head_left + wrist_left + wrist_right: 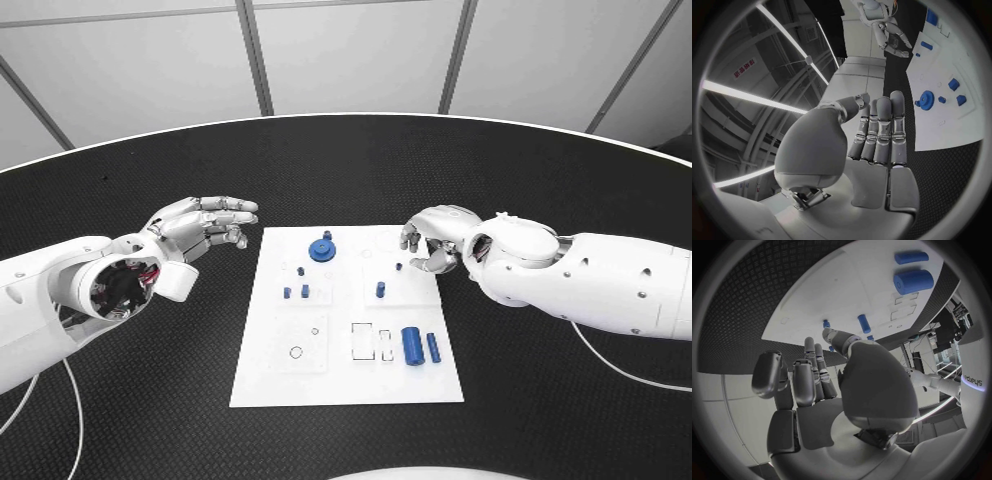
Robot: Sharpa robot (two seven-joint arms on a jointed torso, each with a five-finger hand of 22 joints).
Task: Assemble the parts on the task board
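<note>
- Flat white rectangular task board [339, 385] lying in the middle of the round black table [346, 170], long axis running away from the robot.
- Left silver many-fingered hand [202, 226] hovering off the board's far left corner, above bare table; fingers apart and lightly bent, holding nothing, as the left wrist view [879, 135] confirms.
- Right silver many-fingered hand [433, 240] hanging at the board's far right corner, fingers drooping over the edge; palm bare in the right wrist view [814, 390], fingers loosely apart, nothing pinched as far as can be told.
- Blue toothed gear wheel [323, 249] on the far half of the board, roughly between the two hands, slightly nearer the left.
- Small blue pegs on the left of the board [296, 291], with two small blue pegs [381, 289] just below and inward of the right hand.
- Thick blue cylinder [413, 345] and thin blue pin [433, 347] lying side by side in the near right part of the board, long axes parallel to the board's long edge, pointing away from the robot.
- Probably still a reach stage, no part yet lifted.
- Cylinder and pin on the right arm's side, nearer the robot than the right hand, so likely calling for a pull back and a grasp across their short width.
</note>
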